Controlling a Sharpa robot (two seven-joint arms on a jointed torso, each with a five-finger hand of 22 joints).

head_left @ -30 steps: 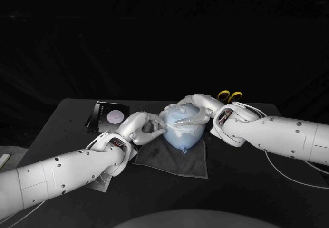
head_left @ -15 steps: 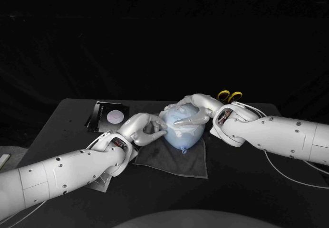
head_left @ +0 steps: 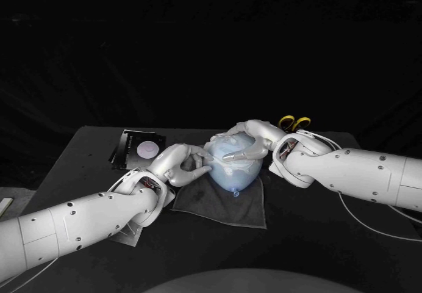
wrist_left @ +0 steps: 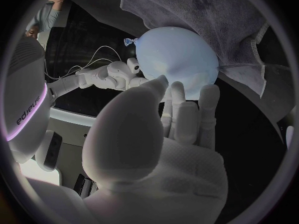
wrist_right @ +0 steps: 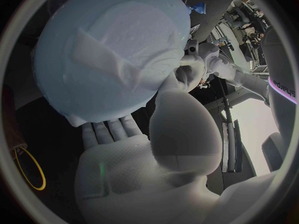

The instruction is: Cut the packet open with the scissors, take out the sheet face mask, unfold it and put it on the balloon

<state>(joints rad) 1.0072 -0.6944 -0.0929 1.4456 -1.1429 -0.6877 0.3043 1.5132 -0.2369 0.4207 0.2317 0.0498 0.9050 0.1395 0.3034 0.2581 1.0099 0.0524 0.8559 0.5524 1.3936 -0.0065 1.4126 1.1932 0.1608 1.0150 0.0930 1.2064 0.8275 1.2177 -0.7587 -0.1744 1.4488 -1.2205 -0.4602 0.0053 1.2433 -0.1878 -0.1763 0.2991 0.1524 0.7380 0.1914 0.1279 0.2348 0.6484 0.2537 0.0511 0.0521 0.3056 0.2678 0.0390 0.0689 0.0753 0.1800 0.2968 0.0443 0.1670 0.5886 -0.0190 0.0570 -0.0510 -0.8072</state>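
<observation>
L robot hand [head_left: 180, 163] touching balloon [head_left: 233, 172], R [head_left: 250, 141] gripping

Smooth, glossy balloon [head_left: 236, 175]; thin, translucent sheet face mask [wrist_right: 118, 45]; matt, rough-woven cloth [head_left: 224, 207]; matt black table [head_left: 334, 244].

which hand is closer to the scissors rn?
Right. The right hand cups the balloon, with the scissors lying just behind its wrist; the left hand touches the balloon's opposite side, farther from them.

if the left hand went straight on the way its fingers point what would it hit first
The balloon: the left hand points into its side, fingertips seemingly touching it.
</observation>
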